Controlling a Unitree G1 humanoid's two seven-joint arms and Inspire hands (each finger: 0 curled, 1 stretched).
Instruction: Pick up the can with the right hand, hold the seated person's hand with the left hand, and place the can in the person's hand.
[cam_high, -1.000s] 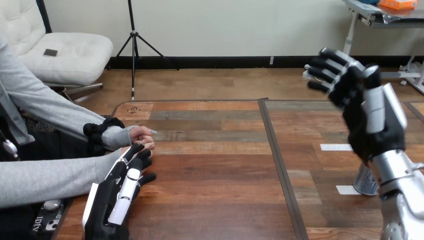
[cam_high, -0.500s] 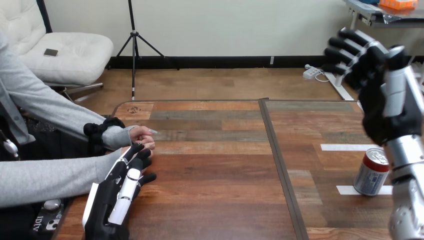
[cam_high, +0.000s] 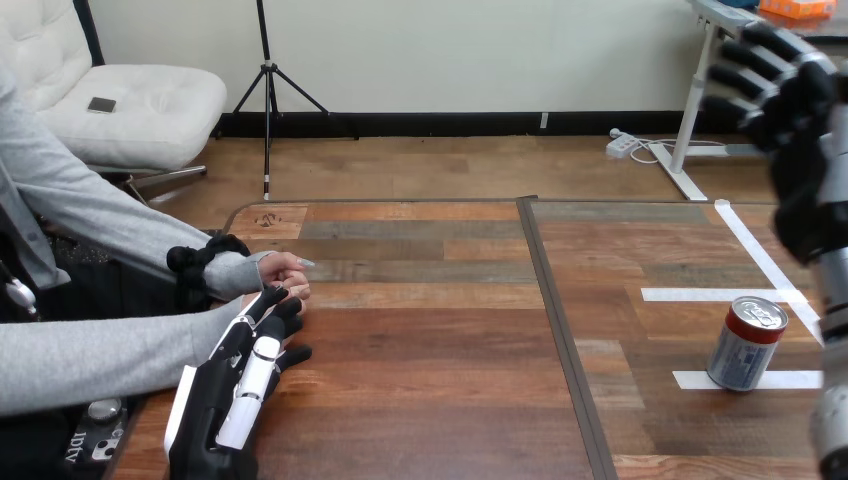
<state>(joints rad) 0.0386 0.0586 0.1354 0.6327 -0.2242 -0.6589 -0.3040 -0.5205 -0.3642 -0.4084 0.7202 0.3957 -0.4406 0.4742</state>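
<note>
The right robot hand has risen rightward, relaxed and empty, uncovering the can. The left robot hand stays flat, fingers straight.

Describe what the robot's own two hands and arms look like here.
The left hand is black, with long white shells along its back and jointed black-and-white fingers. The right hand is mostly black, with dark segmented fingers and a pale shell along its outer edge. Below it runs a silver forearm.
</note>
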